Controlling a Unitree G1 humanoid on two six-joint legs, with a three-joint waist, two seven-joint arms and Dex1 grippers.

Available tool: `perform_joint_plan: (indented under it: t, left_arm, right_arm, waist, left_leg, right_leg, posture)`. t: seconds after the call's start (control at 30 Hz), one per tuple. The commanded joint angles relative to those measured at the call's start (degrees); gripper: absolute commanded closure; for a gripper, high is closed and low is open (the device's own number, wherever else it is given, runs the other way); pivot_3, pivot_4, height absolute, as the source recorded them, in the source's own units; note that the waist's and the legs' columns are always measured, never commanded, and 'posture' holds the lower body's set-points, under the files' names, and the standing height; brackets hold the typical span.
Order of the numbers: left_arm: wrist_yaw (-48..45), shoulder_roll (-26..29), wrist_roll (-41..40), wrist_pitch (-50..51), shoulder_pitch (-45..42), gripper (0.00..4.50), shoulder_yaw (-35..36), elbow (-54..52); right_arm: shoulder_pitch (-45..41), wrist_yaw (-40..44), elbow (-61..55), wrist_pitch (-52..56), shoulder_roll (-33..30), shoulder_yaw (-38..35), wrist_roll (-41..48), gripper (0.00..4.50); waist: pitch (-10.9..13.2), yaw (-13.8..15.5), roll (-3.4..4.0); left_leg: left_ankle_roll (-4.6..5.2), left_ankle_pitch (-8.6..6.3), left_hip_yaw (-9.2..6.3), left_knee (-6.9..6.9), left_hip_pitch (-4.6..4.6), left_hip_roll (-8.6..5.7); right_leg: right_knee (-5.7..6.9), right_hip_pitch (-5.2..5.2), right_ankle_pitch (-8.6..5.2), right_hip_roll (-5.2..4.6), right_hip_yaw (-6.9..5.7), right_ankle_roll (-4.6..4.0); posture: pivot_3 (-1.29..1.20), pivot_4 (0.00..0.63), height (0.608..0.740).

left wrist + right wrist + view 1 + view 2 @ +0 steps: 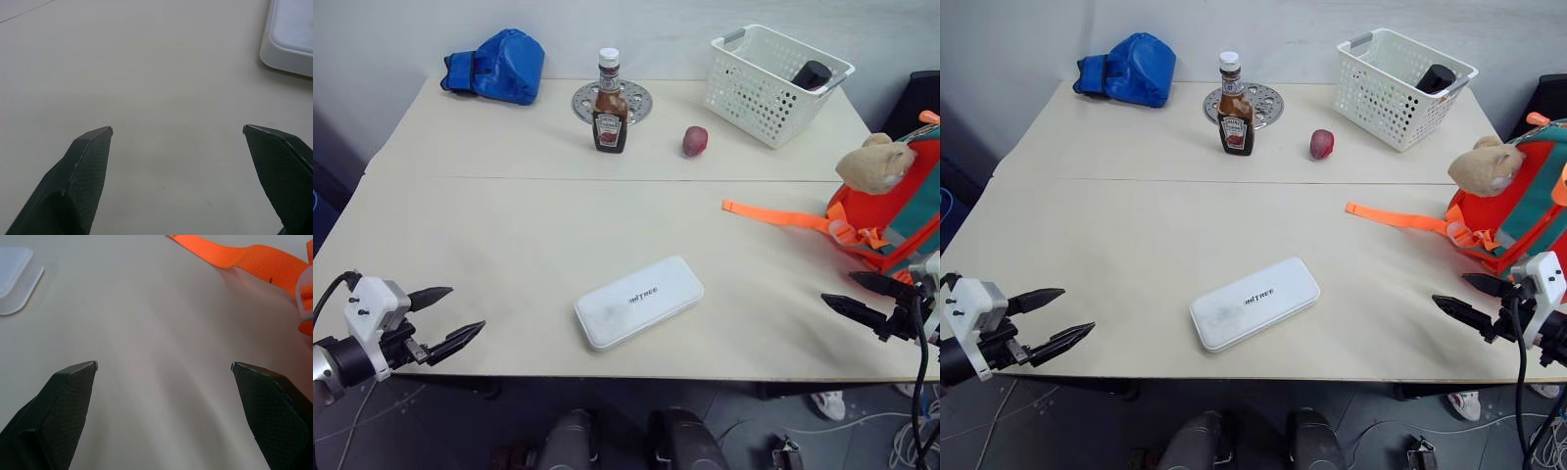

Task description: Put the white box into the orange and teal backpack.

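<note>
**Box on the table, nothing packed yet**

While both arms hang at the near corners, the table [509, 235] carries everything and the job looks barely begun. Biggest thing on show: the orange and teal backpack [891, 220], slumped at the right edge with a plush hamster [873, 163] on top and one orange strap [773, 213] trailing inward across the tabletop. I can't make out whether its opening is unzipped. At the far right corner sits a white basket [773, 83] with something dark inside; at the far left corner, a blue bundle [499, 67].

And there's the white box [638, 302], lying flat and angled near the front edge, about midway along it, well apart from the backpack. Nobody has it!

Farther back, along the far edge, a sauce bottle [610, 108] stands upright in front of a metal disc [631, 98], with a small reddish fruit [694, 141] beside it.

Left gripper [445, 319]: jaws spread wide, empty, near the front left corner. Right gripper [864, 298]: same story, splayed and empty, just beside the backpack.

Everything remains, by my reckoning: grasp, carry, insert.
</note>
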Motion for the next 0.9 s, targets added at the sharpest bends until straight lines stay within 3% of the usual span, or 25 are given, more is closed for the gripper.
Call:
perform_joint_plan:
  t: [0.03,0.53,0.63,0.77,0.9]
  left_arm:
    - [0.19,0.06,-1.19,0.04,0.19,0.0,2.11,-1.03]
    - [1.26,-0.5,-1.98,2.42,-0.13,0.0,0.71,-2.78]
    - [0.32,-0.65,-4.07,3.74,-0.19,0.62,-2.73,-7.22]
    - [-0.33,0.21,-3.83,4.12,-1.03,1.88,-7.66,-9.79]
    - [-1.26,0.84,-0.78,2.86,-7.33,3.2,-18.67,-9.29]
  right_arm:
    - [-0.46,-0.28,-0.81,-0.84,0.22,-0.85,0.19,0.03]
    - [-2.94,0.39,-0.67,-1.62,0.38,2.05,-0.93,0.03]
    - [-5.79,1.46,-3.0,-0.47,1.25,4.49,0.29,0.66]
    - [-8.36,2.67,-5.27,0.25,2.09,8.58,-0.12,2.01]
    - [-14.37,3.47,-6.03,-0.59,4.98,17.52,-3.37,3.42]
  waist:
    - [0.0,-0.02,0.0]
    - [0.0,-0.03,0.0]
    - [0.0,-0.1,0.0]
    - [0.0,-0.01,0.0]
    - [0.0,-0.02,0.01]
  left_leg:
    - [0.0,0.0,0.0,0.0,0.0,0.0]
    - [0.0,0.0,0.0,0.0,0.0,0.0]
    - [0.01,0.01,0.02,0.02,0.0,0.0]
    - [0.0,0.02,0.01,0.03,0.01,0.0]
    - [0.0,0.11,0.01,0.04,0.04,-0.01]
  right_leg:
    - [0.0,0.0,0.0,0.0,0.0,0.0]
    - [0.01,0.0,0.0,0.0,0.0,0.0]
    - [0.02,0.0,0.0,0.0,0.01,0.01]
    - [0.06,0.01,0.01,0.01,0.01,0.01]
    - [0.15,0.01,0.01,0.02,0.0,0.01]
  posture:
    - [0.0,0.15,0.74]
    - [0.0,0.15,0.74]
    - [0.0,0.15,0.74]
    - [0.0,0.15,0.74]
    - [0.0,0.15,0.74]
